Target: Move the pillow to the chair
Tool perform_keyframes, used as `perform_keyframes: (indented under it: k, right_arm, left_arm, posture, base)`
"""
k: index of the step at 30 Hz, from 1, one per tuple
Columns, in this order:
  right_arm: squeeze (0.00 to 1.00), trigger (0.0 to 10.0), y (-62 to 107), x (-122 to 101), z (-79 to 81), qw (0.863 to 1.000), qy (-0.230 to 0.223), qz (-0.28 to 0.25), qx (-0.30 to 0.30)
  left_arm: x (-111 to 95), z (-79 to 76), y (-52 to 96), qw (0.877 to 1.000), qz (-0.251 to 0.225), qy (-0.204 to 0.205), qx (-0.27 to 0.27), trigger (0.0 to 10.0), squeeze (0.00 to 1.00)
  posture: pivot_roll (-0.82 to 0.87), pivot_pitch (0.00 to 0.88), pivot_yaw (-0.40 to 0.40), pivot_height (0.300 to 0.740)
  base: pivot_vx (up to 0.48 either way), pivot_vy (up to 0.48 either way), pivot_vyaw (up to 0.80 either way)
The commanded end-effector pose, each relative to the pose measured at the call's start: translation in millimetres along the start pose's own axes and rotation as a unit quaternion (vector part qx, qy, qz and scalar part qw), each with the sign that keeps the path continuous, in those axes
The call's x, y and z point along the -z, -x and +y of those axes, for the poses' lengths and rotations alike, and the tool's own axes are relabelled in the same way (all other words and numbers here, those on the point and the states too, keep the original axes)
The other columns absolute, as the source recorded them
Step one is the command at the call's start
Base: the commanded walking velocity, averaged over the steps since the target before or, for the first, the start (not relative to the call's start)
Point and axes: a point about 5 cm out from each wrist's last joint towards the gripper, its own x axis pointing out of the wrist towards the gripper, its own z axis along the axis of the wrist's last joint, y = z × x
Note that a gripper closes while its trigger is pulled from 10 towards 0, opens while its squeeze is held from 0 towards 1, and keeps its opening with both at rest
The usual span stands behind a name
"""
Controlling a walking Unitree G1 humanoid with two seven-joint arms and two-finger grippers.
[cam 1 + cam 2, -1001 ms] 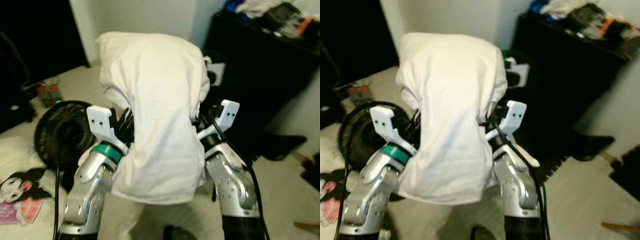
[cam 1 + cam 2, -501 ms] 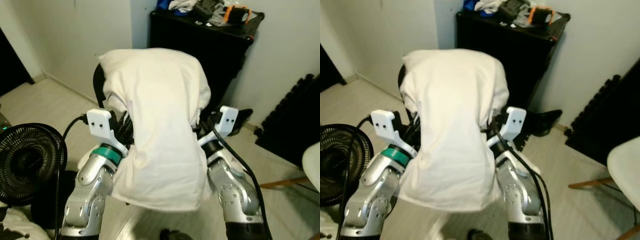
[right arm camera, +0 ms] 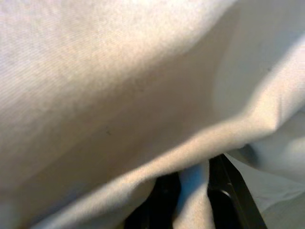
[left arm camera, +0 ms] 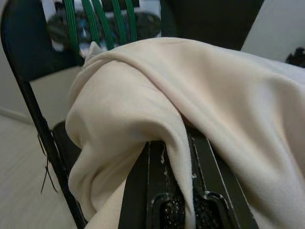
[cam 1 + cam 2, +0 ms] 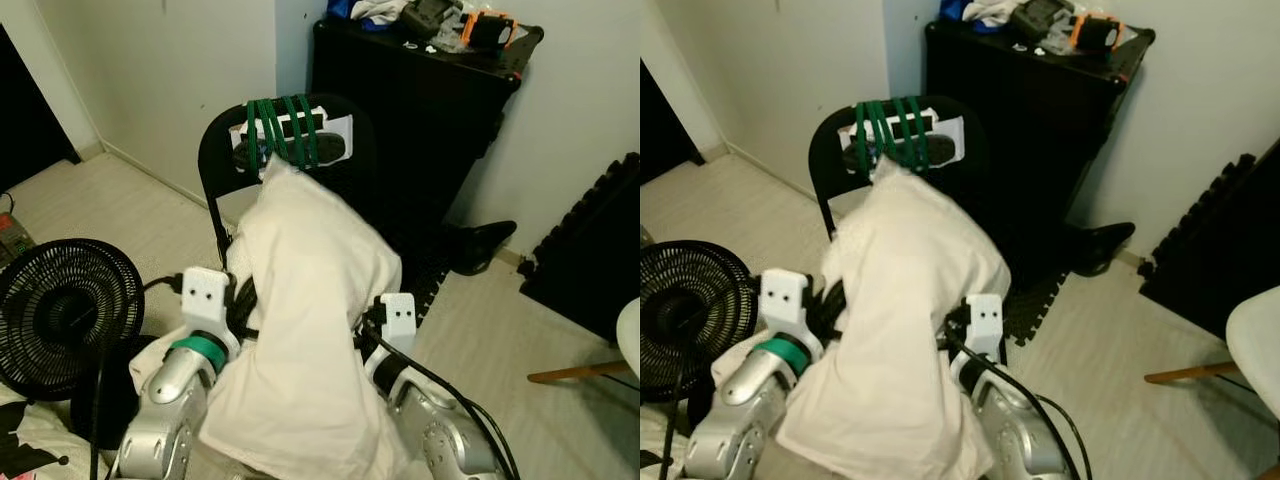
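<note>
White pillow (image 5: 305, 330) held up between both arms, draped over them and sagging below the wrists, top corner reaching close to the chair (image 5: 225, 150) back. Not yet on the seat, as far as can be judged; carried to just in front of the chair, so the approach looks mostly done and the lowering and letting go left to do. Seat itself hidden behind the pillow.

Left gripper (image 4: 167, 181) pinching a fold of the pillow, cloth caught between two black fingers (image 4: 138, 191) in the left wrist view. Right gripper (image 3: 193, 191) buried under the cloth, a strip of fabric lying between its fingers, so likewise clamped on the pillow by the look of it.

Chair black and metal-framed, with green straps (image 5: 285, 130) wound round a white and dark thing fixed to its backrest. Behind it a tall black cabinet (image 5: 420, 110) against a pale wall, clutter on top including something orange (image 5: 480, 25). Black fan (image 5: 65, 305) on the floor to the left, black shoe (image 5: 480, 245) by the cabinet foot, dark ribbed thing at the far right. Pale wooden floor (image 5: 130, 190); edge of a white seat with wooden legs (image 5: 1255, 345) at the right.
</note>
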Motion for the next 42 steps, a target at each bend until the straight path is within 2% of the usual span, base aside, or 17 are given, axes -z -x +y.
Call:
perform_keyframes:
  k: [1, 8, 16, 21, 42]
  right_arm:
    - [0.00, 10.0, -8.5, -4.6, 25.0, 0.998, 0.004, -0.013, -0.063]
    - [0.00, 10.0, -11.3, 1.1, 19.3, 0.999, 0.012, -0.007, -0.048]
    - [0.00, 10.0, -10.5, 8.7, 5.9, 1.000, 0.019, 0.002, -0.017]
    - [0.00, 10.0, -9.6, 10.3, 4.1, 1.000, 0.022, 0.004, -0.014]
    - [0.00, 10.0, -11.0, 12.0, 5.0, 0.999, 0.037, 0.006, -0.022]
  left_arm:
    - [4.7, -22.1, -5.4, 0.999, 0.005, -0.003, 0.050, 10.0, 0.00]
    - [20.7, -16.8, -15.6, 0.999, 0.024, -0.006, 0.020, 10.0, 0.00]
    - [28.7, -32.5, -23.1, 0.998, 0.037, 0.000, 0.059, 10.0, 0.00]
    - [29.3, -32.9, -23.7, 0.998, 0.035, 0.002, 0.057, 10.0, 0.00]
    - [33.8, -33.9, -23.4, 0.998, 0.031, 0.002, 0.063, 10.0, 0.00]
  posture:
    - [0.01, 0.057, 0.059, 0.740]
    - [0.00, 0.062, 0.053, 0.740]
    - [0.00, 0.062, 0.053, 0.740]
    - [-0.01, 0.065, 0.057, 0.740]
    - [-0.01, 0.065, 0.057, 0.740]
  base:
    - [0.000, 0.000, 0.00]
    - [0.000, 0.000, 0.00]
    - [0.032, 0.000, 0.06]
    - [0.283, 0.000, 0.62]
    - [0.322, 0.000, 0.00]
